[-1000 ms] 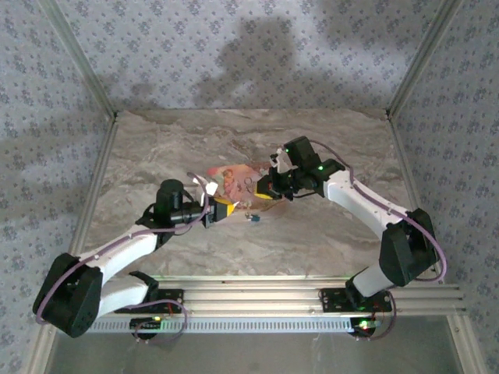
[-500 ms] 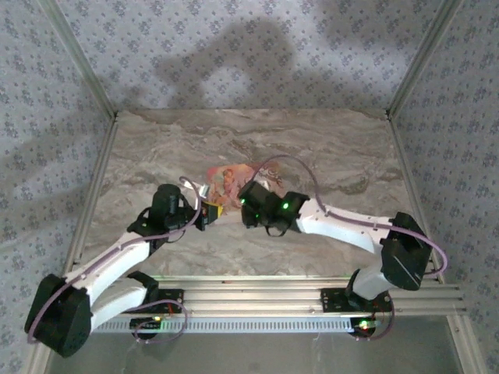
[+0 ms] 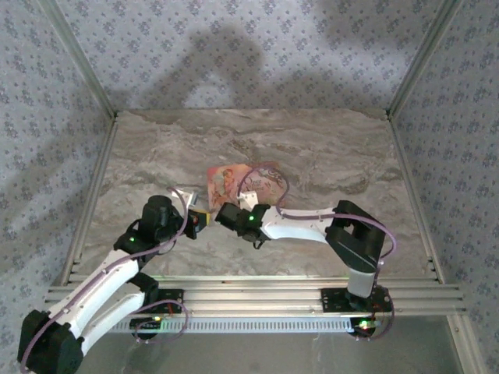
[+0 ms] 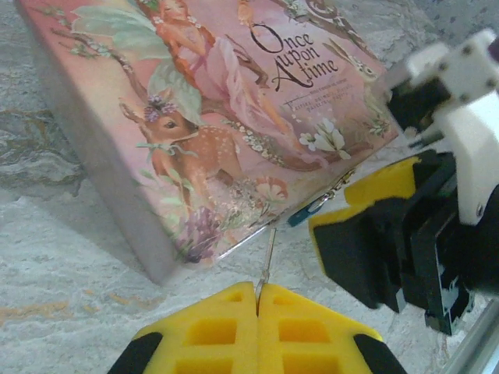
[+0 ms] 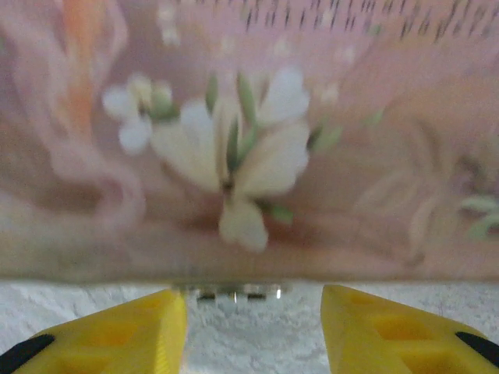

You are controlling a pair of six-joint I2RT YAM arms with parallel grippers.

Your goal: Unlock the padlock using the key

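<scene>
Padlock on the table, just beside the edge of the pink book.
We see our left gripper pressed together on a thin metal wire that points up at the book's edge. Our right gripper stands spread, close by the blue padlock, with a small pale metal part ahead between its fingers.
</scene>
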